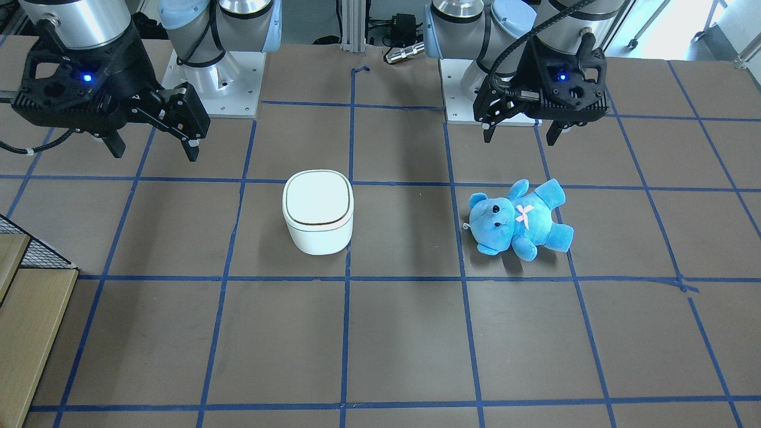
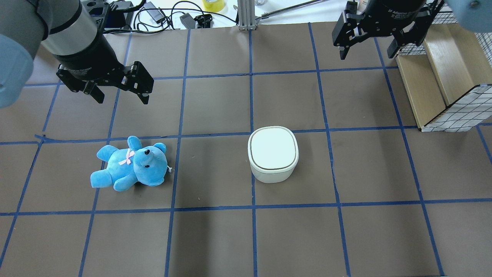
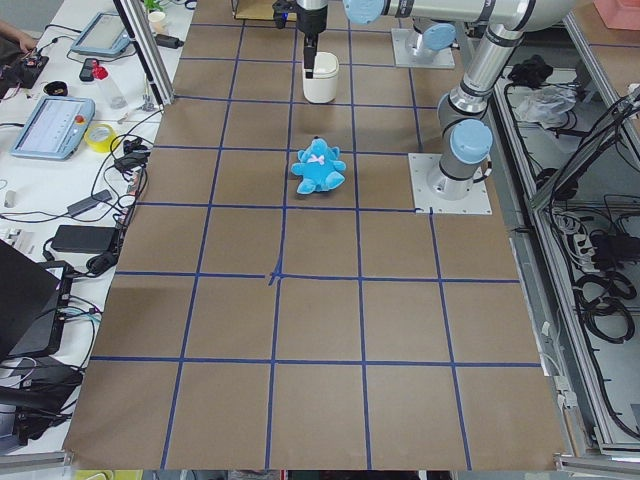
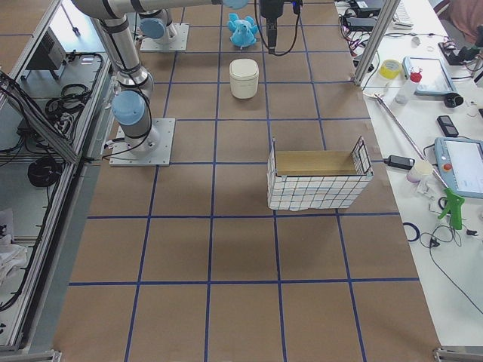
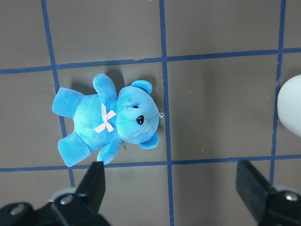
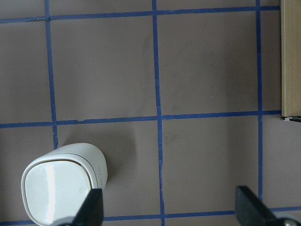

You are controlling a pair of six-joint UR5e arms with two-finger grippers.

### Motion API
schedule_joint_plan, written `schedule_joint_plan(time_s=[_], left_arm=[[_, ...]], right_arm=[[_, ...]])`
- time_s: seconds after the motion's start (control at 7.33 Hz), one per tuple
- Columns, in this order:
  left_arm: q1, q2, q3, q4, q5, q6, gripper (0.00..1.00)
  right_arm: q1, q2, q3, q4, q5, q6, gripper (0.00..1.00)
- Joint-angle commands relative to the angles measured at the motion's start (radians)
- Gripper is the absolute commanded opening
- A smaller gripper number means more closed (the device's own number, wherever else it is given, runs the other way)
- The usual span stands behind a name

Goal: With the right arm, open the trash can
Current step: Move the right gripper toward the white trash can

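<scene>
The trash can (image 2: pixel 273 154) stands near the middle of the table (image 2: pixel 215 238), and the teddy bear (image 2: pixel 130 163) lies on its back well apart to its left, head toward the can. A wire basket (image 2: pixel 457 115) sits farther right, away from the robot. The left gripper (image 2: pixel 122 99) hangs on the bear's side, and the right gripper (image 2: pixel 367 55) hangs between can and basket.

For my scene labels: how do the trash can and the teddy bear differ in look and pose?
The trash can is white and smooth; the teddy bear is blue and plush. The trash can stands upright, lid shut; the teddy bear lies on its back. Both rest on the table, apart from each other.
</scene>
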Motion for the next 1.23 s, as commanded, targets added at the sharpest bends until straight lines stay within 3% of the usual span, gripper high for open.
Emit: schedule_joint_plan(time_s=[0.0, 0.27, 0.41, 0.55, 0.68, 0.82, 0.95, 1.09], left_arm=[[0.0, 0.0, 0.0, 0.0, 0.0, 0.001, 1.0], [0.0, 0.0, 0.0, 0.0, 0.0, 0.001, 1.0], [0.0, 0.0, 0.0, 0.0, 0.0, 0.001, 1.0], [0.0, 0.0, 0.0, 0.0, 0.0, 0.0, 1.0], [0.0, 0.0, 0.0, 0.0, 0.0, 0.001, 1.0], [0.0, 0.0, 0.0, 0.0, 0.0, 0.0, 1.0], [0.0, 0.0, 0.0, 0.0, 0.0, 0.001, 1.0], [0.0, 0.0, 0.0, 0.0, 0.0, 0.0, 1.0]], right_arm=[[0.0, 0.0, 0.001, -0.001, -0.005, -0.003, 1.0], [0.0, -0.001, 0.001, -0.001, 0.002, 0.012, 1.0], [0.014, 0.003, 0.001, -0.001, 0.005, 0.02, 0.94], [0.073, 0.012, 0.001, -0.016, 0.004, 0.074, 0.77], [0.15, 0.031, 0.003, -0.016, 0.005, 0.162, 0.41], [0.22, 0.058, 0.004, -0.016, 0.006, 0.232, 0.13], [0.274, 0.08, 0.027, -0.028, 0.009, 0.279, 0.0], [0.311, 0.091, 0.085, -0.079, 0.007, 0.296, 0.0]])
